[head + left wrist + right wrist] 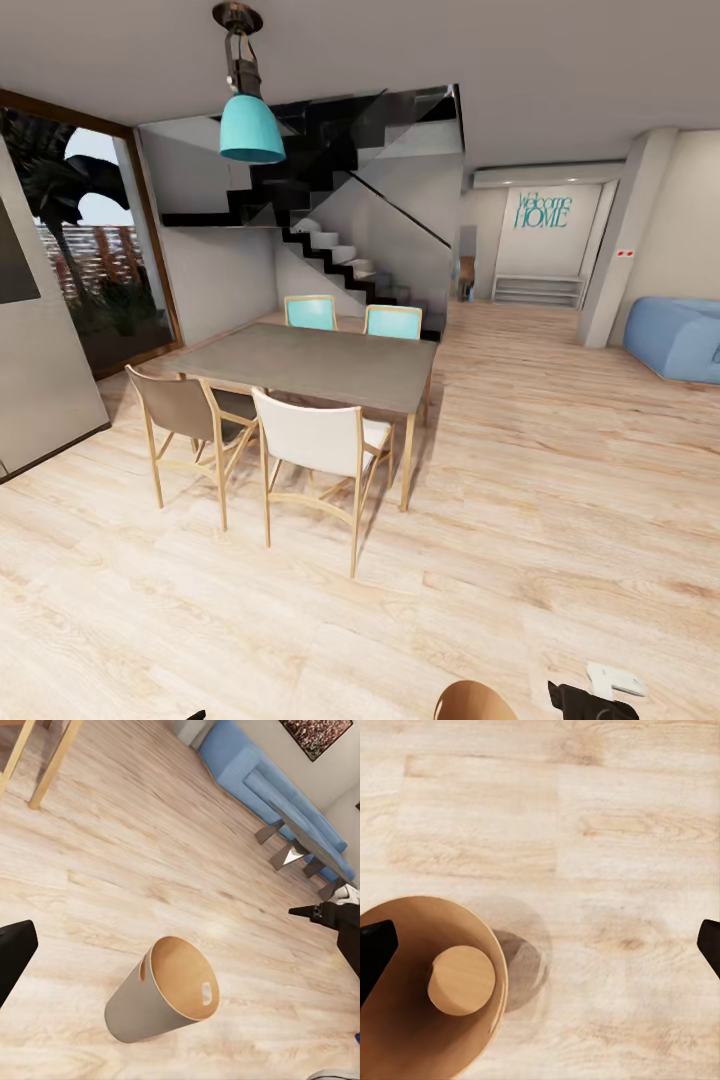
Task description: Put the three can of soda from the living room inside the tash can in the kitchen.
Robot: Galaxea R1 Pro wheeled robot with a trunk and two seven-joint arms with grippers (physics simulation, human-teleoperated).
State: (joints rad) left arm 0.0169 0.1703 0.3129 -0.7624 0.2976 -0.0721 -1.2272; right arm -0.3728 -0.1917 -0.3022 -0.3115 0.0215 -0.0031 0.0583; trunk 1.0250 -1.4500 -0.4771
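Bin: the tash can (161, 991) stands upright on the wood floor (150, 832), pale grey outside, brown inside; its brown rim (475, 700) peeks in at the near edge of the head view.
Bin inside: round brown bottom (461, 979) in plain sight, no cans showing in it.
Left gripper: 1 black fingertip (13, 958) at the picture's edge; spread or pressed, I cannot tell.
Right gripper: (540, 945) spread wide, 1 dark fingertip over the bin, the other over bare floor.
Room: table (320, 365) with 4 chairs ahead, blue sofa (680, 335) far right, stairs (340, 250) beyond.
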